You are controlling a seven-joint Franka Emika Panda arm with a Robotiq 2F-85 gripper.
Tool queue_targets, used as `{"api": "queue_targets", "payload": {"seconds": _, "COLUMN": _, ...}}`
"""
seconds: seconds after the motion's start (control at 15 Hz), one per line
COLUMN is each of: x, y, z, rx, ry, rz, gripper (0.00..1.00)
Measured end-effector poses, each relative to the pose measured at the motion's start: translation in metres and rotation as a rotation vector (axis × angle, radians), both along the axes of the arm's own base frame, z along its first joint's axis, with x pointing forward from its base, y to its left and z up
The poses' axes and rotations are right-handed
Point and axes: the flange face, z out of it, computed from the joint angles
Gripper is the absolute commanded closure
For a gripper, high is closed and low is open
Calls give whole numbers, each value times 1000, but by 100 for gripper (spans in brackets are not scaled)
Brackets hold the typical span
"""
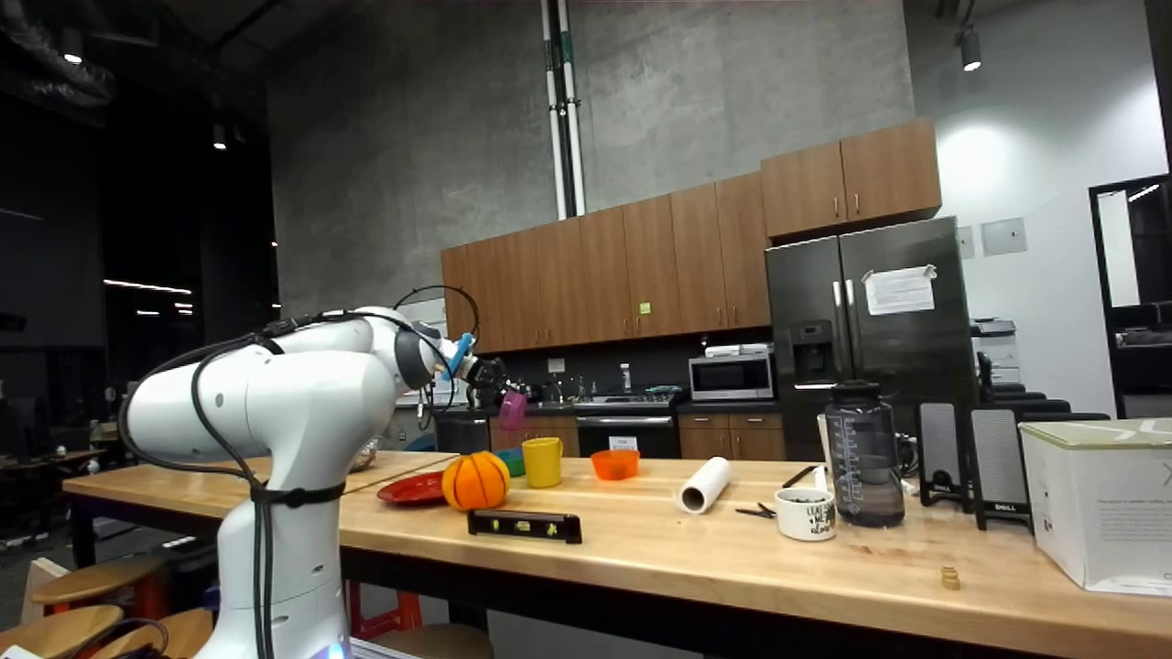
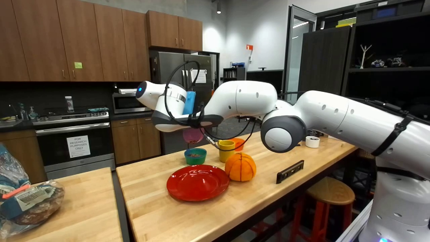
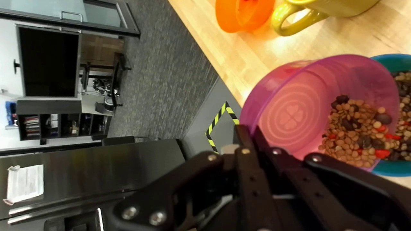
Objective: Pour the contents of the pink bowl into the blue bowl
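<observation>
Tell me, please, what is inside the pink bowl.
The tilted pink bowl holds lentil-like tan grains, dark pieces and red bits; whatever lies beneath their top layer is covered.

Pink bowl (image 3: 298, 109), teal bowl (image 2: 195, 160), yellow-black striped tape (image 3: 217, 118)

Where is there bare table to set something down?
The table is bare between the level and paper roll, and between the red plate and the next table. Crowded: the yellow mug, orange bowl, and blue bowl under the tipped pink bowl in the gripper.
</observation>
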Motion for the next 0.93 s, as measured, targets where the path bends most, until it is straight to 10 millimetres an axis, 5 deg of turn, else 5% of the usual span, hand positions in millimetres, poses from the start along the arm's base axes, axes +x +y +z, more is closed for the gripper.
{"api": "queue_targets", "payload": {"seconds": 0.4, "x": 4, "y": 5, "z": 16, "rx": 282, "ry": 54, "rz": 51, "gripper": 99}}
{"api": "queue_targets", "payload": {"seconds": 0.93, "x": 10, "y": 30, "z": -3, "rx": 692, "ry": 152, "rz": 134, "gripper": 99}}
